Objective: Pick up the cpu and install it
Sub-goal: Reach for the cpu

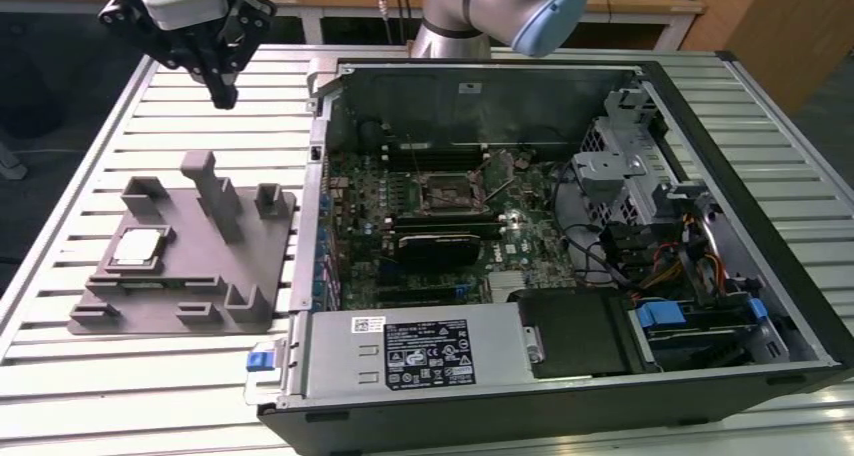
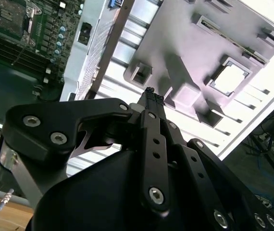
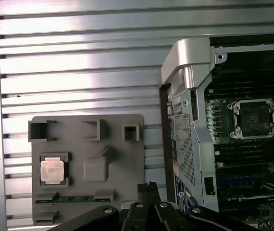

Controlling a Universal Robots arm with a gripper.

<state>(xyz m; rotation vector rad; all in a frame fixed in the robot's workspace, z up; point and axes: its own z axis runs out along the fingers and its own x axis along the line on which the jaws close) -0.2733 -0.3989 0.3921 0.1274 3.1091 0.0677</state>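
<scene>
The cpu [image 1: 138,248] [image 3: 53,169] [image 2: 230,77], a small square chip with a silver top, lies flat in a recess of the grey plastic tray [image 1: 180,306] [image 3: 122,159] on the exterior view's left. My gripper [image 1: 222,94] [image 2: 150,95] [image 3: 146,186] hangs well above the slatted table, behind the tray and apart from the cpu. Its fingers are shut together with nothing between them. The black motherboard socket [image 1: 443,188] [image 3: 255,118] [image 2: 7,14] with its metal frame sits inside the open computer case.
The open computer case [image 1: 747,276] takes up the middle and the exterior view's right, with a raised metal wall [image 1: 320,156] [image 3: 185,67] next to the tray. Upright pegs [image 1: 214,191] rise from the tray. Cables, a drive cage and a power supply [image 1: 414,351] crowd the case.
</scene>
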